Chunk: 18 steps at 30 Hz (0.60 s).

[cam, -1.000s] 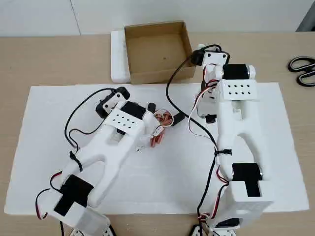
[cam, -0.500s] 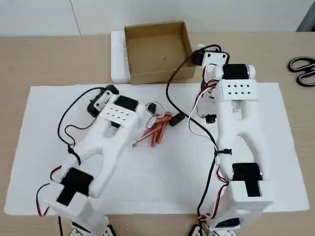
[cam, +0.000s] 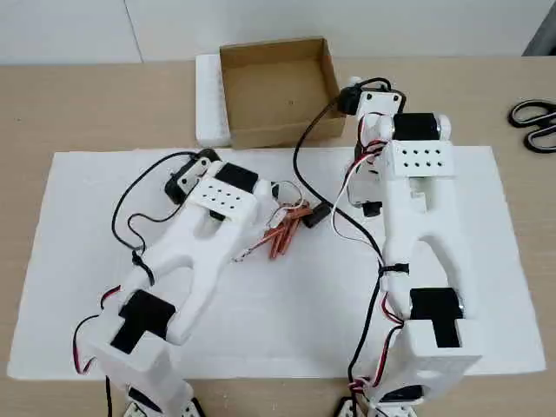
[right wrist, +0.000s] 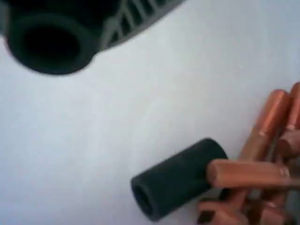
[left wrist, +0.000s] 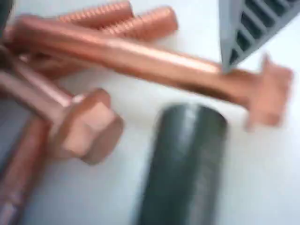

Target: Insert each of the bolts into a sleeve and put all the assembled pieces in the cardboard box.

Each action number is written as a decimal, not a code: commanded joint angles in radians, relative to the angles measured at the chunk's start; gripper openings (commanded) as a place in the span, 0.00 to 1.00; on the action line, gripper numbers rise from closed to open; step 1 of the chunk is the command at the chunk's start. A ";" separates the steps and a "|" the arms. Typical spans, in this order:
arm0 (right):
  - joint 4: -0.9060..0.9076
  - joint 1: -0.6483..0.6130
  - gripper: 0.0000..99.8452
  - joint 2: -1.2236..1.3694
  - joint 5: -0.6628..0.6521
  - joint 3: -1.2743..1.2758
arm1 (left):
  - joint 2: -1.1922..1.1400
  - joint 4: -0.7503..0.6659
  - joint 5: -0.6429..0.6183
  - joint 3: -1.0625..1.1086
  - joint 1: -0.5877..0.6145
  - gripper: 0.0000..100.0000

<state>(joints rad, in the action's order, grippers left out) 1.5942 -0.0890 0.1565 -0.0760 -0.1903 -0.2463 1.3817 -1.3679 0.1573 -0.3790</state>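
Likely bolt pickup: the left end effector [cam: 278, 196], grip state unclear, must clamp a copper bolt [left wrist: 140, 58] for the sleeve [right wrist: 49, 44] that the right end effector [right wrist: 75, 28] grips.

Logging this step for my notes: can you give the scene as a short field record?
bolts: copper, piled on the foam
loose sleeve: black, lying at the pile's edge
held sleeve: in right gripper
left gripper: over the bolts
box: empty
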 commanded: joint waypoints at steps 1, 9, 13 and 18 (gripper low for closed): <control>-0.013 0.010 0.00 -0.059 -0.009 -0.009 | -0.032 0.029 -0.005 -0.028 -0.006 0.24; -0.007 0.007 0.00 -0.059 -0.009 -0.009 | -0.034 0.008 -0.006 -0.035 0.003 0.23; -0.005 0.005 0.00 -0.059 -0.009 -0.009 | -0.032 -0.003 -0.006 -0.036 0.003 0.23; -0.005 0.005 0.00 -0.059 -0.009 -0.009 | -0.025 0.021 -0.032 -0.061 0.006 0.23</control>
<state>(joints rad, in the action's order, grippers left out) 1.5942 -0.0890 0.1565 -0.0760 -0.1903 -0.2601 1.3848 -1.3878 0.1189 -0.3836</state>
